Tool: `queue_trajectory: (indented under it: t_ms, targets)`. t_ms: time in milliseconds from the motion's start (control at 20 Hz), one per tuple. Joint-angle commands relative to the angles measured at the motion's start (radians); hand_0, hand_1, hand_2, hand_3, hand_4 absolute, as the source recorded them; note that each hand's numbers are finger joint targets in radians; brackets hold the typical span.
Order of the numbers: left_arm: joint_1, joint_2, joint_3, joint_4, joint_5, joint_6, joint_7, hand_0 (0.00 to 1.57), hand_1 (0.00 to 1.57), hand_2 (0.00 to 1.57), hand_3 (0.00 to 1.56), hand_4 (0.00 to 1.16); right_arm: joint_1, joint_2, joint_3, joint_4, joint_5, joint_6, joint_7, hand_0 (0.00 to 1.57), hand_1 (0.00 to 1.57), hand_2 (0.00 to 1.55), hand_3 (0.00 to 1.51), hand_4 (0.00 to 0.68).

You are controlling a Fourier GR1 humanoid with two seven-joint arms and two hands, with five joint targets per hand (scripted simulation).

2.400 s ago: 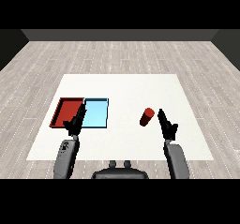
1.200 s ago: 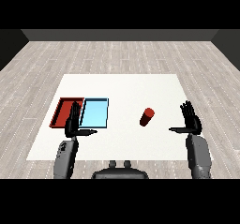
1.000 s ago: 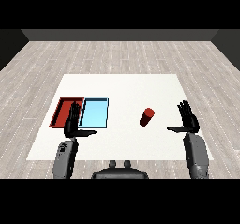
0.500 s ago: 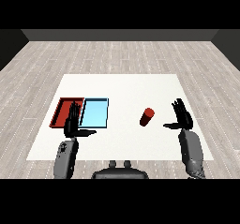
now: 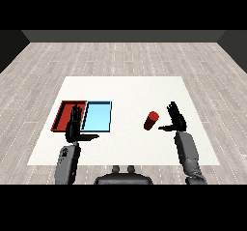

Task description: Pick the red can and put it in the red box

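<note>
The red can (image 5: 151, 120) stands a little tilted on the white table (image 5: 130, 92), right of centre. My right hand (image 5: 176, 119) is open just to the right of the can, palm toward it, with a small gap between thumb and can. The red tray (image 5: 65, 114) lies at the left, with the light blue tray (image 5: 98, 116) beside it on its right. My left hand (image 5: 75, 127) is open with fingers straight up, in front of the near edge of the red tray and covering part of it.
Both trays hold nothing that I can see. Bare table lies between the light blue tray and the can. The table's near edge runs beneath both forearms.
My right hand has swung out to the right and then come back leftward, ending close beside the can. The can has stayed put, and my left hand has turned and opened.
</note>
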Motion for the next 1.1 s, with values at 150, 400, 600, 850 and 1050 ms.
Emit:
queue_trajectory:
  t_ms: [150, 400, 600, 850, 1050]
  targets:
    - [-0.021, -0.003, 0.015, 0.024, -0.006, 0.018, -0.019, 0.00, 0.00, 0.00, 0.00, 0.00, -0.088, 0.042, 0.023, 0.186, 0.034, -0.006, -0.092, 0.00, 0.00, 0.00, 0.00, 0.000]
    - [0.054, 0.007, 0.002, -0.020, 0.005, -0.019, -0.028, 0.00, 0.00, 0.00, 0.00, 0.00, -0.023, 0.078, 0.050, 0.114, 0.017, -0.015, -0.041, 0.00, 0.00, 0.00, 0.00, 0.000]
    - [-0.038, 0.005, 0.013, 0.005, 0.021, -0.002, 0.022, 0.00, 0.00, 0.00, 0.00, 0.00, -0.104, 0.039, 0.019, 0.275, 0.017, 0.019, -0.107, 0.00, 0.00, 0.00, 0.00, 0.000]
    - [0.069, 0.031, 0.024, -0.042, 0.034, -0.052, -0.022, 0.00, 0.00, 0.00, 0.00, 0.00, -0.085, 0.074, 0.043, 0.118, -0.018, -0.025, 0.029, 0.00, 0.00, 0.00, 0.00, 0.000]
    - [0.005, -0.001, -0.005, 0.011, -0.022, 0.008, -0.021, 0.00, 0.00, 0.00, 0.00, 0.00, -0.046, 0.097, 0.065, 0.135, -0.009, -0.015, -0.011, 0.00, 0.00, 0.00, 0.00, 0.000]
